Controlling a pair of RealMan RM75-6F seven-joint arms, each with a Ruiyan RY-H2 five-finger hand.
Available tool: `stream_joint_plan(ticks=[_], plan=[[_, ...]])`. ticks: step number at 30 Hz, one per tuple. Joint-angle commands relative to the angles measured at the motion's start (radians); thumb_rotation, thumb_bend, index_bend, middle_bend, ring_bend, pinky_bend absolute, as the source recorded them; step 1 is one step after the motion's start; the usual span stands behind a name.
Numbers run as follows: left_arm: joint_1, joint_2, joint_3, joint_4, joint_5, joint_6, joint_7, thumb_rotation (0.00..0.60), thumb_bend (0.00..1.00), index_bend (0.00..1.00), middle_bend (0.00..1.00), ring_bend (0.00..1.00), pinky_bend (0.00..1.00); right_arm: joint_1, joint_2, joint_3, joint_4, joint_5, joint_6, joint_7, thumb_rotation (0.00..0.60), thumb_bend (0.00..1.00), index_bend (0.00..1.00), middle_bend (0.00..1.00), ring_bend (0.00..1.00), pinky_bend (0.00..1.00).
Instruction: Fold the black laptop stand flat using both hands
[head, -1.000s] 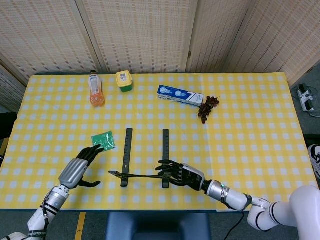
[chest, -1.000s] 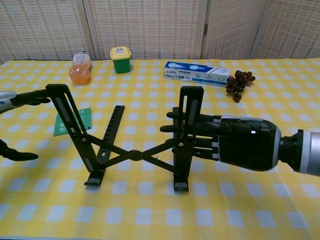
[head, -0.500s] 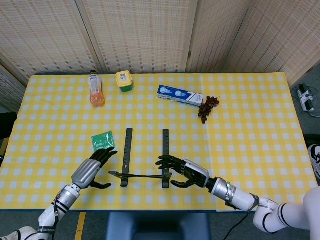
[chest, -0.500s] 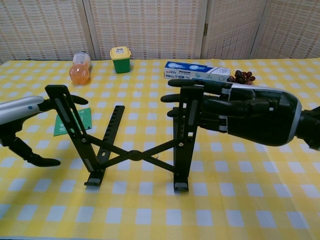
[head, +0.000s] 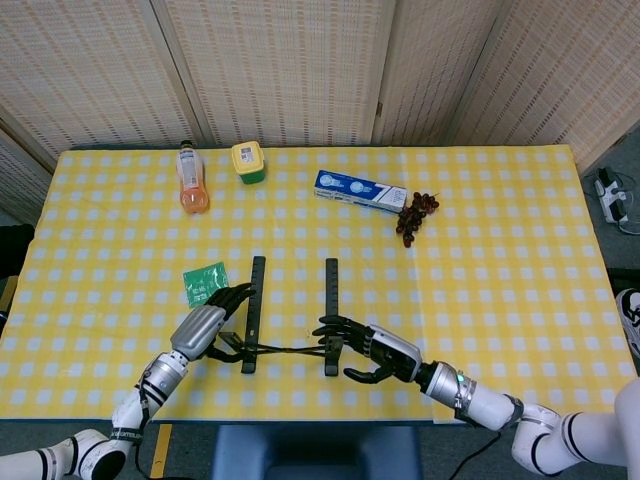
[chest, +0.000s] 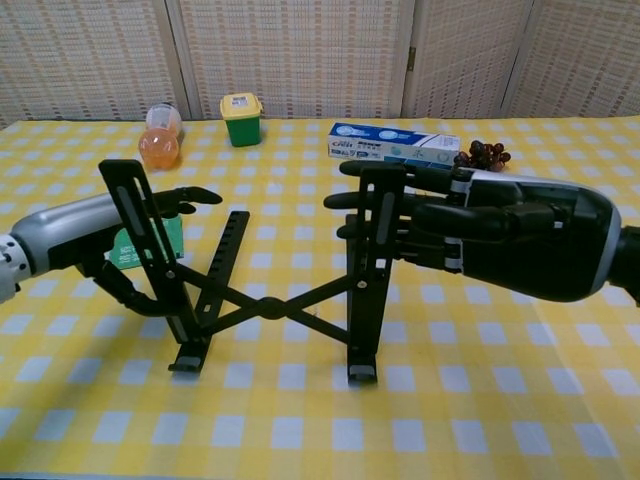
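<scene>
The black laptop stand (head: 290, 330) (chest: 270, 300) stands unfolded near the table's front edge, its two bars apart and joined by crossed links. My left hand (head: 205, 328) (chest: 95, 235) is at the left bar (chest: 140, 225), fingers spread past its top and thumb curved below, not clearly clamped. My right hand (head: 375, 350) (chest: 500, 240) is beside the right bar (chest: 375, 260), with its spread fingers (chest: 365, 200) reaching across the bar's far side. Neither hand plainly grips the stand.
A green packet (head: 207, 282) lies just left of the stand. Along the back stand an orange bottle (head: 191, 180), a green and yellow jar (head: 248, 161), a blue box (head: 360, 190) and dark grapes (head: 415, 215). The yellow checked tablecloth (head: 500, 280) covers the table.
My left hand has moved right from the open table to the stand's left bar. My right hand has risen slightly and spread its fingers along the right bar. The stand stays unfolded.
</scene>
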Motion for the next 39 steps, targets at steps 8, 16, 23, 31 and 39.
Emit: stream_joint_plan(ticks=[8,16,23,31,39], plan=[[-0.026,-0.009,-0.031,0.025,-0.045,-0.014,0.010,0.600,0.20,0.07,0.07,0.04,0.00,-0.014,-0.008,-0.032,-0.020,-0.037,0.019,-0.006,0.600,0.41,0.10,0.15,0.13,0.01],[-0.038,0.008,-0.013,0.017,-0.040,-0.038,0.006,0.600,0.21,0.28,0.09,0.04,0.00,-0.021,-0.006,-0.028,-0.027,-0.029,0.028,-0.036,0.600,0.41,0.10,0.14,0.13,0.01],[-0.045,0.010,0.011,0.035,-0.034,-0.066,-0.016,0.600,0.23,0.40,0.10,0.04,0.00,-0.026,0.009,-0.018,-0.036,-0.019,0.042,-0.049,0.600,0.41,0.10,0.14,0.13,0.01],[-0.051,-0.023,0.006,0.078,-0.050,-0.072,-0.043,0.600,0.24,0.45,0.14,0.07,0.00,-0.029,0.012,-0.013,-0.035,-0.013,0.041,-0.047,0.600,0.41,0.10,0.14,0.13,0.01],[-0.047,-0.050,0.007,0.100,-0.056,-0.062,-0.056,0.600,0.32,0.51,0.18,0.09,0.01,-0.029,0.008,-0.009,-0.023,-0.008,0.035,-0.032,0.600,0.41,0.10,0.14,0.13,0.01]])
